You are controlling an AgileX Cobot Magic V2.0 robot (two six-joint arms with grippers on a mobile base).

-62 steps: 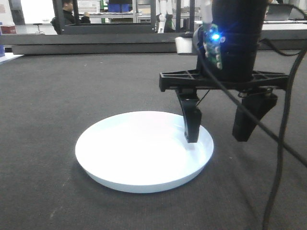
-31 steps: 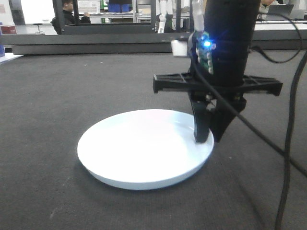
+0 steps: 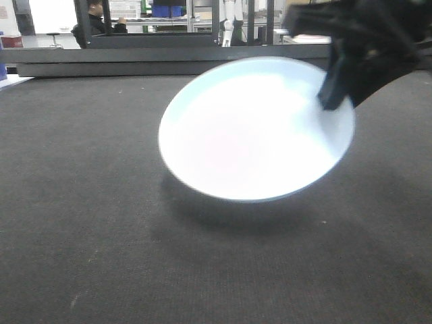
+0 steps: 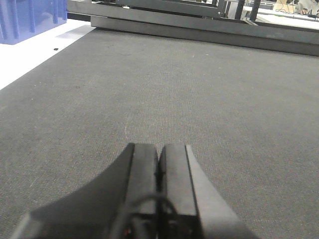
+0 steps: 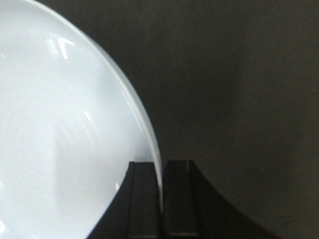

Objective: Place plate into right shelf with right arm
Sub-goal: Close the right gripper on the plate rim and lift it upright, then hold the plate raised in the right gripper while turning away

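- Hovering low over the dark worktop (image 4: pixel 224 99), the one left gripper (image 4: pixel 159 155) has its two fingers (image 4: pixel 144 169) pressed together with nothing between them. One blue crate (image 4: pixel 30 17) stands at 10 o'clock from it, on a white surface (image 4: pixel 30 62) beside the worktop.
- Far behind the worktop, at 11 o'clock in the front view, one person (image 3: pixel 98 17) in dark clothes sits.
- One plate (image 3: pixel 256 128), white and glossy, hangs clear of the worktop near the middle of the front view. It is tilted so that its hollow faces the camera, and its edge is blurred. Its single shadow (image 3: pixel 223 226) lies on the worktop at 6 o'clock below it.
- One right gripper (image 5: pixel 161 172) holds the plate by the rim, at about 2 o'clock on the plate in the front view. The wrist view shows its two fingers (image 5: pixel 144 199) clamped on that rim, one on each face.
- Above the gripper, the right arm (image 3: pixel 378 34) is a dark blur in the corner at 1 o'clock.
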